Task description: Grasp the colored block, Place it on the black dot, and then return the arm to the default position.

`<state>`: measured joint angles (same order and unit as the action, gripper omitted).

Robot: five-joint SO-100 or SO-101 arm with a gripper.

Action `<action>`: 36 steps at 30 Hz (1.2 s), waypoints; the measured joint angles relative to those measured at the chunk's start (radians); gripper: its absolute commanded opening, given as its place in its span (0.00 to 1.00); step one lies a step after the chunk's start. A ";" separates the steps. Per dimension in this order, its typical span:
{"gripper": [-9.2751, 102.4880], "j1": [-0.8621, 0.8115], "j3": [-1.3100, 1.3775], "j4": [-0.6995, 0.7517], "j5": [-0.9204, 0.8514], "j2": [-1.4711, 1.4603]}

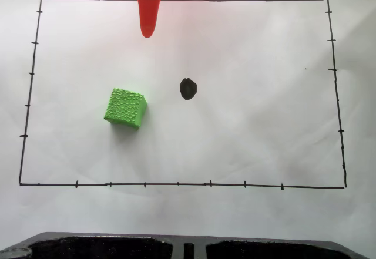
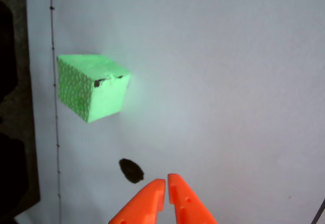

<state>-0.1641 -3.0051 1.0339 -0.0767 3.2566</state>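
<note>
Two orange fingers (image 2: 166, 182) meet at their tips at the bottom of the wrist view, closed on nothing and touching neither thing. One green colored block (image 1: 125, 107) lies left of centre in the fixed view, well apart from the single black dot (image 1: 188, 88) at centre. At the top edge the arm (image 1: 149, 0) hangs with its tapered finger pointing down at the white paper (image 1: 264, 124).

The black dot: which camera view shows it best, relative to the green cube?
The fixed view shows it best: the black dot lies bare on the white paper, to the right of the green cube and apart from it. In the wrist view the dot appears small and oblique, just left of the orange tool.
</note>
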 measured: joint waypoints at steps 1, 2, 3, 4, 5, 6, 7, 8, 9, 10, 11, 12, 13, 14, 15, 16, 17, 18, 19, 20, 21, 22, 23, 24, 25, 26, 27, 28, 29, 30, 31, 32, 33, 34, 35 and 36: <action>0.08 -0.002 0.000 0.000 0.006 0.000; 0.08 -0.008 0.000 0.000 0.011 0.000; 0.08 -0.015 0.000 0.000 0.014 0.000; 0.08 -0.021 0.000 0.000 0.020 0.000; 0.08 -0.028 0.000 0.000 0.026 0.000; 0.08 -0.034 0.000 0.000 0.029 0.000; 0.08 -0.037 0.000 0.000 0.031 0.000; 0.08 -0.037 0.000 0.000 0.031 -0.002; 0.08 -0.037 0.000 0.000 0.031 -0.005; 0.08 -0.037 0.000 0.000 0.031 -0.009; 0.08 -0.037 0.000 -0.003 0.031 -0.012; 0.08 -0.037 0.000 -0.012 0.031 -0.020; 0.08 -0.037 0.000 -0.025 0.031 -0.032; 0.08 -0.037 0.000 -0.037 0.031 -0.049; 0.08 -0.037 0.000 -0.051 0.032 -0.069; 0.08 -0.037 0.000 -0.069 0.041 -0.094; 0.08 -0.037 0.003 -0.089 0.054 -0.126; 0.08 -0.037 0.011 -0.104 0.066 -0.158; 0.08 -0.037 0.025 -0.115 0.083 -0.199; 0.08 -0.041 0.049 -0.117 0.103 -0.242; 0.08 -0.046 0.080 -0.115 0.127 -0.290; 0.08 -0.048 0.118 -0.110 0.153 -0.342; 0.08 -0.049 0.164 -0.101 0.179 -0.394; 0.08 -0.051 0.213 -0.089 0.206 -0.446; 0.08 -0.052 0.265 -0.077 0.229 -0.497; 0.08 -0.052 0.314 -0.064 0.252 -0.546; 0.08 -0.052 0.364 -0.055 0.273 -0.594; 0.08 -0.055 0.410 -0.044 0.287 -0.640; 0.09 -0.055 0.453 -0.035 0.308 -0.683; 0.09 -0.055 0.491 -0.031 0.328 -0.723; 0.10 -0.055 0.522 -0.026 0.345 -0.762; 0.10 -0.055 0.551 -0.021 0.360 -0.798; 0.11 -0.055 0.578 -0.017 0.371 -0.833; 0.12 -0.055 0.607 -0.011 0.383 -0.873; 0.13 -0.055 0.632 -0.008 0.396 -0.910; 0.14 -0.058 0.657 -0.008 0.407 -0.945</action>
<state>-0.2224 -2.3485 1.0262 0.3298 2.3117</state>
